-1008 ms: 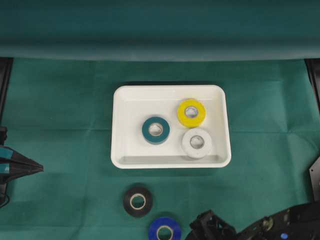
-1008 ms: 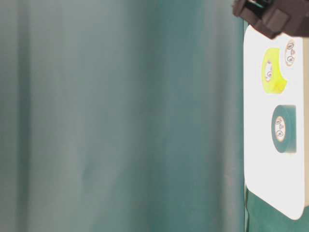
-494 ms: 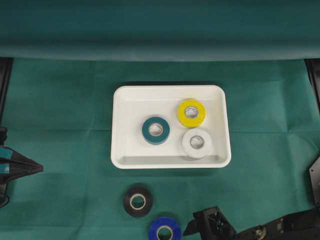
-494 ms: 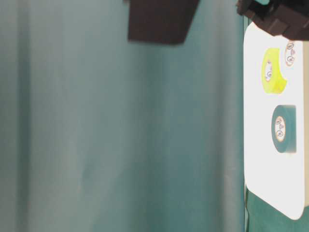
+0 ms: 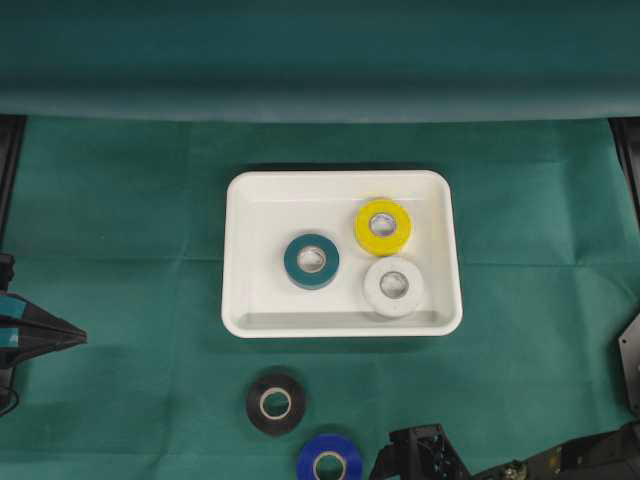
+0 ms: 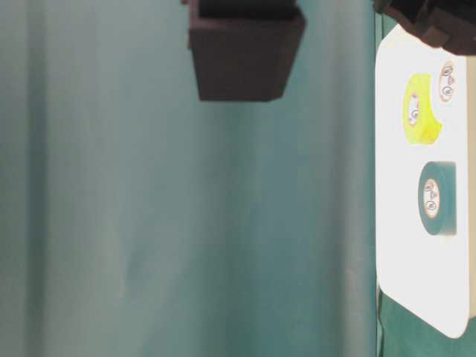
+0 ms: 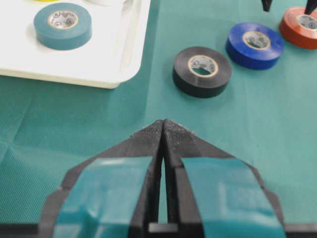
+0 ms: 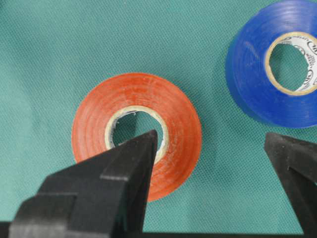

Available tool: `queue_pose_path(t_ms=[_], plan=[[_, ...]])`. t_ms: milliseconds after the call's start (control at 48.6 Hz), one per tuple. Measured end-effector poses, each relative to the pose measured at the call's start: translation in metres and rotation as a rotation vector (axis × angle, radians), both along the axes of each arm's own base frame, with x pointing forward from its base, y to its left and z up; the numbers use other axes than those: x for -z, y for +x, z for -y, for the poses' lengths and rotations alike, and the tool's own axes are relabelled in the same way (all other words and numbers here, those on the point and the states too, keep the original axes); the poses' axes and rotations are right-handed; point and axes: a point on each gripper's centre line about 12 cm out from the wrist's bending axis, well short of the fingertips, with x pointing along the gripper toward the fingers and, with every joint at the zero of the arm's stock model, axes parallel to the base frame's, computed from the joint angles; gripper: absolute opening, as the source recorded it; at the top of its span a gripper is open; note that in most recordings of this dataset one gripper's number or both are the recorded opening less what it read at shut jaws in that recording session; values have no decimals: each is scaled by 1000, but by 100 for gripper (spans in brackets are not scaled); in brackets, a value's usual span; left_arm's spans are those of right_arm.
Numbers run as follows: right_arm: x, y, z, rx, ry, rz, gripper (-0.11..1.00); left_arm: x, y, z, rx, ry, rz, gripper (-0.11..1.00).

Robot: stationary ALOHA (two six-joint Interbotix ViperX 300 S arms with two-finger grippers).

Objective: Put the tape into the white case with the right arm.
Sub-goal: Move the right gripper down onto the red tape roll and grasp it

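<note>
Orange tape [image 8: 136,135] lay flat under my right gripper [image 8: 215,148], jaws spread wide, one fingertip [image 8: 143,146] over its core; left gripper [image 7: 163,130] sat closed.

Tape cores [image 7: 203,65] printed — marks illegible, no readable text

Even, soft light is cast from above in the overhead view, and only faint shadows are seen. The white case [image 6: 424,193] is overexposed in the table-level view, where a dark block [image 6: 242,52] is blurred. Near pincer fingers [image 8: 106,191] are defocused.
</note>
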Motion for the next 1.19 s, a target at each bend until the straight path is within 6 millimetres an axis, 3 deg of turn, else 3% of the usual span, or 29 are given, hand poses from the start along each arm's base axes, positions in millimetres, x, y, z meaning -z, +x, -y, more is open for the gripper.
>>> queue_pose_path(t_ms=[699, 761, 885, 946, 1193], plan=[[28, 10, -6, -1, -19, -51, 62, 0, 0, 0, 0, -1, 0, 0], [28, 11, -7, -3, -20, -49, 54, 0, 0, 0, -2, 0, 0, 0], [27, 11, -8, -4, -17, -46, 21, 0, 0, 0, 0, 0, 0, 0], [27, 11, -10, -10, -18, -46, 10, 0, 0, 0, -2, 0, 2, 0], [26, 12, -10, -38, -41, -46, 1, 0, 0, 0, 0, 0, 2, 0]])
